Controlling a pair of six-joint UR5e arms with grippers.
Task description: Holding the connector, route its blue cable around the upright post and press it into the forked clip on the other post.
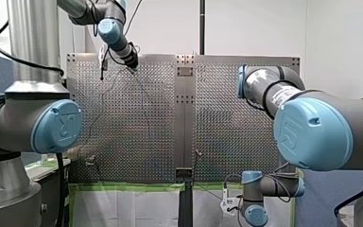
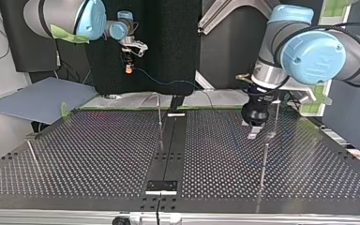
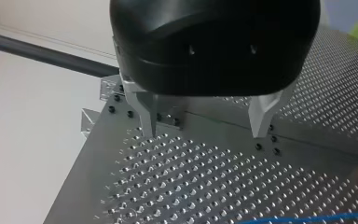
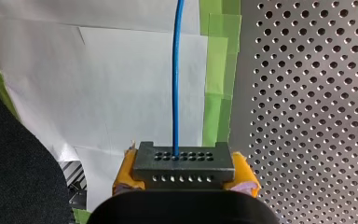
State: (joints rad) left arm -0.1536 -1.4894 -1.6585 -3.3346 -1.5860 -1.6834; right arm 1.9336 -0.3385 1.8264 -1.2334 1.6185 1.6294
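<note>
My right gripper (image 4: 182, 181) grasps the connector (image 4: 182, 163) off the surface's (image 4: 317, 116) edge, my left gripper (image 3: 205, 133) released; the blue cable (image 4: 175, 70) looks unrouted.

The perforated metal table (image 2: 98, 154) lies under my left gripper (image 2: 254, 133), with thin upright posts (image 2: 263, 168) standing on it just beside that gripper.
</note>
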